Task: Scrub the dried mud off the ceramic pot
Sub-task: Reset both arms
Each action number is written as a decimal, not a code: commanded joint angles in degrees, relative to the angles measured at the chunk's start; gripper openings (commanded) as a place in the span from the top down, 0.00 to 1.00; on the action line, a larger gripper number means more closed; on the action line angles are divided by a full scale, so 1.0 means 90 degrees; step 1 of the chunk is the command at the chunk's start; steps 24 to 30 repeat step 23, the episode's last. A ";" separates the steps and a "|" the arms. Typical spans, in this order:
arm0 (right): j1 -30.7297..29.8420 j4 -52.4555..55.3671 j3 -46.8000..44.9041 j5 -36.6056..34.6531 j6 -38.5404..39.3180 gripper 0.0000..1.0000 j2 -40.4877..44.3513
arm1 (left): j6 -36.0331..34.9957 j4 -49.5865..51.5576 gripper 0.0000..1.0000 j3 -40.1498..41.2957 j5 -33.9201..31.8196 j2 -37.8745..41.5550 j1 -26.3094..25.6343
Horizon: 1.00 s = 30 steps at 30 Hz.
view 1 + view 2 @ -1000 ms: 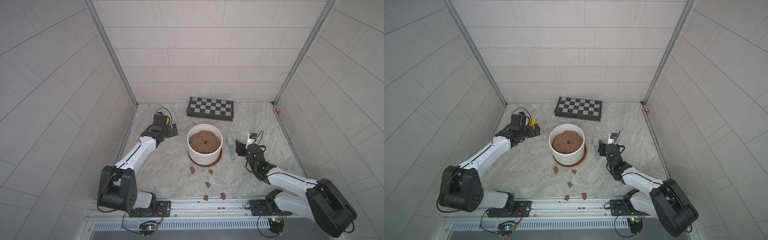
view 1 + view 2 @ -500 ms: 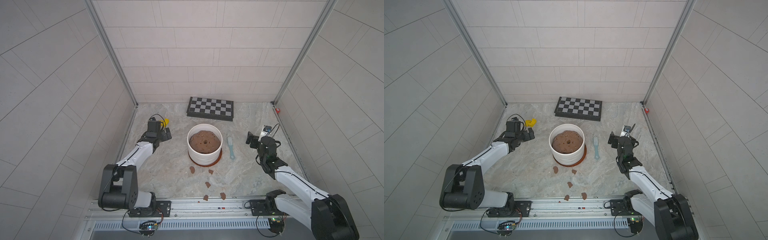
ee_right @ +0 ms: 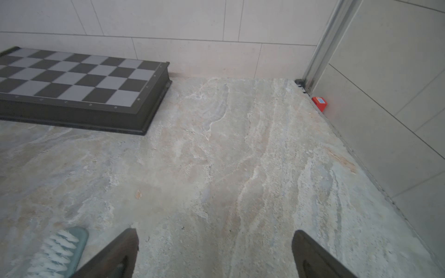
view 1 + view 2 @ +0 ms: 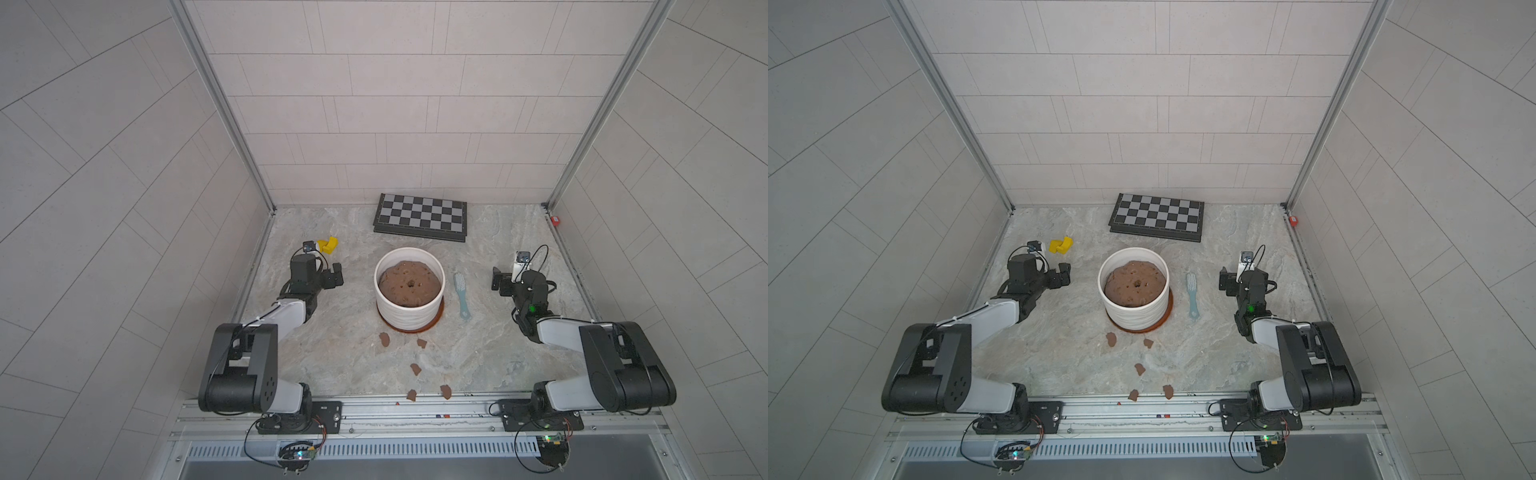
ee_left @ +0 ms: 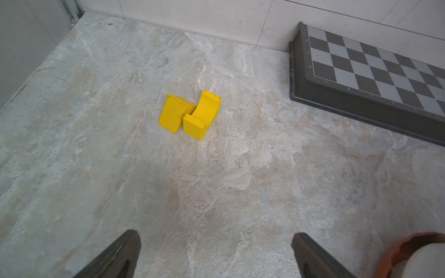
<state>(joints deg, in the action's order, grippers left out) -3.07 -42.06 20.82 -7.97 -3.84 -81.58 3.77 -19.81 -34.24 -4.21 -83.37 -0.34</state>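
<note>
Both arms of a tabletop robot wait with empty hands on either side of the ceramic pot [image 4: 409, 318], which stands on its terracotta saucer [image 4: 415, 330] near the middle of the stone-patterned surface [image 4: 340, 353], filled with a mound of soil [image 4: 409, 286]. The left hand [image 5: 215, 240], jaws spread wide, hovers beside the pot and near a yellow block [image 5: 190, 115]. The right hand [image 3: 214, 238], equally wide apart and holding nothing, hangs just beyond a pale blue brush [image 4: 461, 293] that lies flat beside the pot with its bristles showing. The dried mud [image 4: 415, 369] lies as five reddish-brown chips scattered between the pot and the front rail, and the ribbed white wall facing the cameras looks clean; its far side is hidden. A chessboard [image 4: 420, 216] rests against the back wall. Loaded with soil, the pot is likely heavy, rigid and brittle, its glazed ribs probably slick, so it is best steadied at the rim or braced against the wall rather than lifted. The brush looks light and stiff, and is best taken by its narrow handle.
</note>
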 commanded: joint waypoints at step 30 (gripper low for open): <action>0.0468 -0.1920 -0.0283 0.0578 -0.0199 0.00 -0.0897 | -0.0263 -0.2429 0.00 0.0943 0.0058 -0.0468 0.0018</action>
